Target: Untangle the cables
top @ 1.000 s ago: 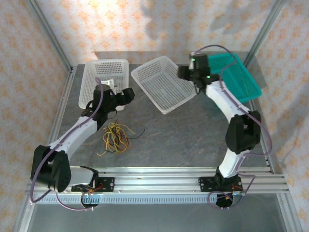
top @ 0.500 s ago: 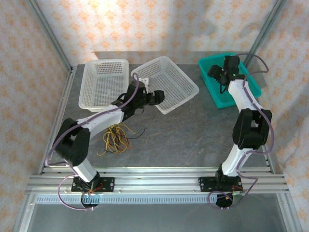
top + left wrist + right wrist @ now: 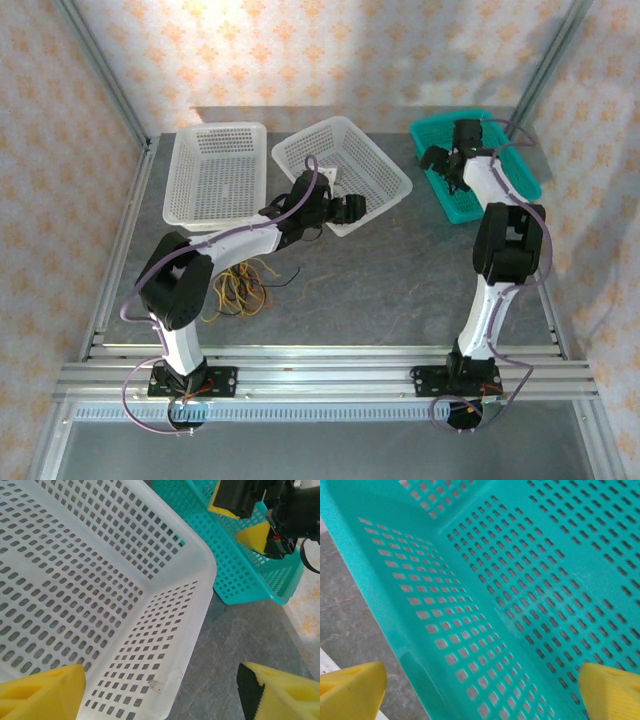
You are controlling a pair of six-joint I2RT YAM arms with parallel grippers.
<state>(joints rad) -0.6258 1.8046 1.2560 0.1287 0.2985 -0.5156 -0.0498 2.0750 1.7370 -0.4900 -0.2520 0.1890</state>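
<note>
left gripper (image 3: 352,208) spread wide; cables (image 3: 240,285) lie in a yellow-black snarl

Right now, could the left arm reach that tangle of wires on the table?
Probably: the cables lie uncovered beside that arm, but its open pincer must fold back from the middle white basket.

You are working in a robotics lab test cell, not a home or a shop. Your grey table (image 3: 400,280) is boxed in by bare aluminium posts (image 3: 100,75) and flat walls (image 3: 330,50) printed with a repeating orange pattern, like a staged backdrop. Along the table's near edge, a slotted aluminium rail (image 3: 330,365) carries the bolted bases of the left arm (image 3: 230,240) and the right arm (image 3: 500,250). Near the far edge sit perforated plastic sorting baskets: two white (image 3: 215,175) (image 3: 350,165) and one teal (image 3: 515,170).
</note>
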